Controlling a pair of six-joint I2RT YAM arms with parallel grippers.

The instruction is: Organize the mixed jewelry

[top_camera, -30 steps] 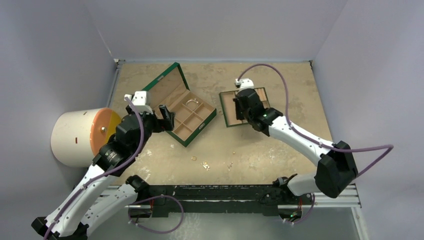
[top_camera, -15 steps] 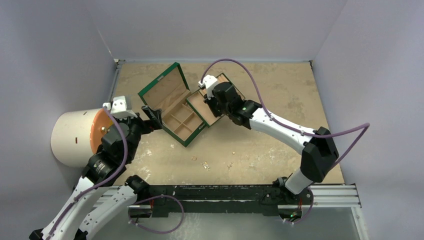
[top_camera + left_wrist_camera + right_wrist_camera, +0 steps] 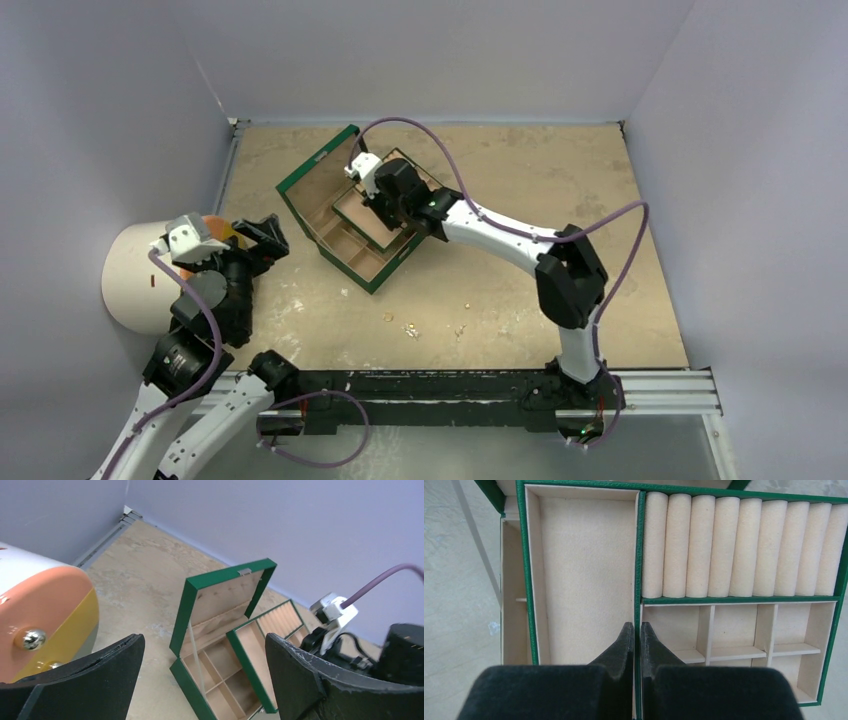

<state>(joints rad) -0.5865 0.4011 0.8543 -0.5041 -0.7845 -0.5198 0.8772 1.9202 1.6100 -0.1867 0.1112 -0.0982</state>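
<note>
- Walled in on the left, far and right sides of the table point(image 3: 520, 160); open only along the near edge, at the black rail point(image 3: 440, 385) carrying the arm bases.
- Plenty of bare tabletop right of the green box point(image 3: 378, 268) and beyond it toward the far wall.
- Tighter on the left, with a white cylinder point(image 3: 135, 275) lying against the left wall.
- Box open, with its lid point(image 3: 318, 172) raised on the far-left side.
- Right arm stretched long from the near-right base across to the box, elbow bent over mid-table.
- Right gripper point(image 3: 636, 632) pinched shut on a green divider wall of the tan divided tray point(image 3: 737, 599), between the plain compartment and the small cells.
- Row of padded rolls point(image 3: 739, 545) along the tray's far end.
- Tray held over the right part of the box and overlapping it; cannot tell whether touching.
- Left arm folded up at the near left, its wrist high.
- Left gripper point(image 3: 262, 238) spread wide with nothing between the fingers, just beside the cylinder's orange-and-yellow face, pointed toward the box but apart from it.
- Mixed jewelry point(image 3: 411, 330) as a few tiny gold specks, loose on bare table between the box and the near rail.
- Well apart from both grippers and outside box and tray; too small to tell rings from studs.
</note>
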